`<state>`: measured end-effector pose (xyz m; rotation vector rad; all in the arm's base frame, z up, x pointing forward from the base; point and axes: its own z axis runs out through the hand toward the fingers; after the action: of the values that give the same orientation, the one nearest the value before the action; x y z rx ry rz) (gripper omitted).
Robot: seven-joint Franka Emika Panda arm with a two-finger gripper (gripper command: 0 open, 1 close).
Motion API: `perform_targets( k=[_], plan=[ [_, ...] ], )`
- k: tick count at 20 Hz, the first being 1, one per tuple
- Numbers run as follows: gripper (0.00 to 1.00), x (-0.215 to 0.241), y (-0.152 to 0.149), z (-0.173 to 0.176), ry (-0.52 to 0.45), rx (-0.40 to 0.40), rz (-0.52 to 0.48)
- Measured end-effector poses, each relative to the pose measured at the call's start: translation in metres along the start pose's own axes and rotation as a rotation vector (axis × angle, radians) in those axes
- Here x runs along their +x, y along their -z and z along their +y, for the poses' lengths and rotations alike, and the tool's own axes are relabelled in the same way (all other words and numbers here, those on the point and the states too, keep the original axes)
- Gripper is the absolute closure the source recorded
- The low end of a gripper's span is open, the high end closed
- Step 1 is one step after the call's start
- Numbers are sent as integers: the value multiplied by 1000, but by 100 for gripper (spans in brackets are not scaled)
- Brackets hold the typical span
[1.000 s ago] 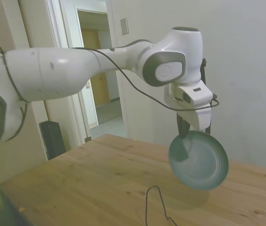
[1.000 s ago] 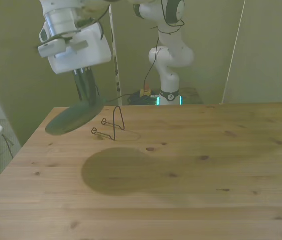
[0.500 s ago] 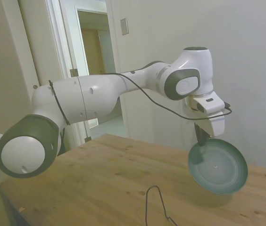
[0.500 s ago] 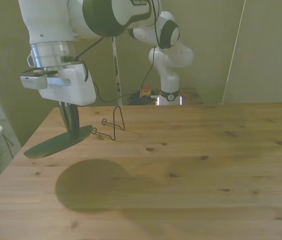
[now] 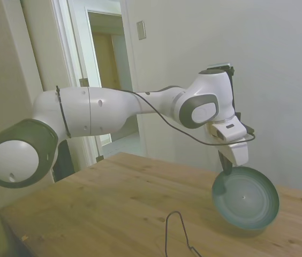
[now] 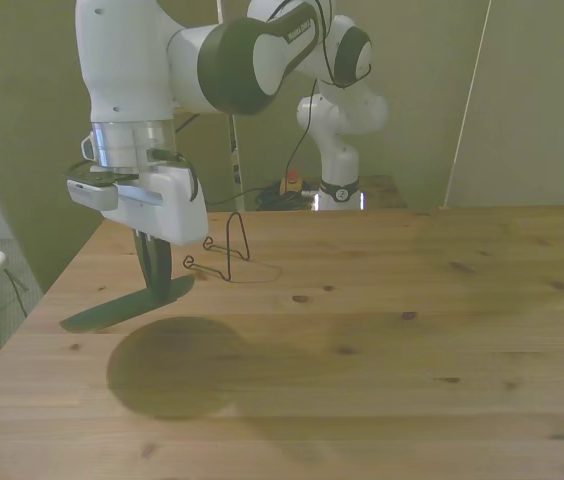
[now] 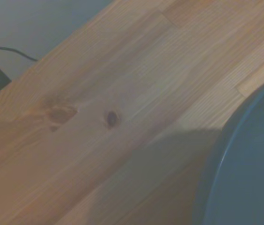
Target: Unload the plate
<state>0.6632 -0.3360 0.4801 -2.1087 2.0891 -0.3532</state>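
The teal plate [image 5: 246, 198] hangs tilted from my gripper [image 5: 227, 167], which is shut on the plate's upper rim. In the front view the plate [image 6: 127, 305] shows nearly edge-on near the table's left side, sloping down to the front view's left, below the gripper [image 6: 154, 282]. Its low edge is still well above the wood. A dark round shadow lies on the table beneath it. The wrist view shows a curved part of the plate [image 7: 251, 173] over the planks.
A thin dark wire rack [image 6: 230, 250] stands on the wooden table [image 6: 412, 330] just behind the gripper, toward the front view's right; the side view has the rack [image 5: 176, 235] near its bottom edge. The table's left edge [image 6: 37, 300] is close to the plate.
The arm has carried the plate away from the wire rack toward the front view's left and lowered it partway to the table. The grip on the rim is unchanged.
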Motion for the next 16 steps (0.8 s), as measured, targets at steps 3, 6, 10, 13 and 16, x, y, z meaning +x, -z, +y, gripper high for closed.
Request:
perform_targets(
  k=[3, 6, 10, 13, 16],
  plan=[
    [100, 3, -21, 22, -33, -4, 22],
    [100, 1, -46, 48, -59, -19, 36],
    [100, -7, -63, 81, -71, -32, 59],
    [100, 0, -59, 101, -106, -22, 60],
    [100, 18, -51, 110, -146, -9, 64]
  ],
)
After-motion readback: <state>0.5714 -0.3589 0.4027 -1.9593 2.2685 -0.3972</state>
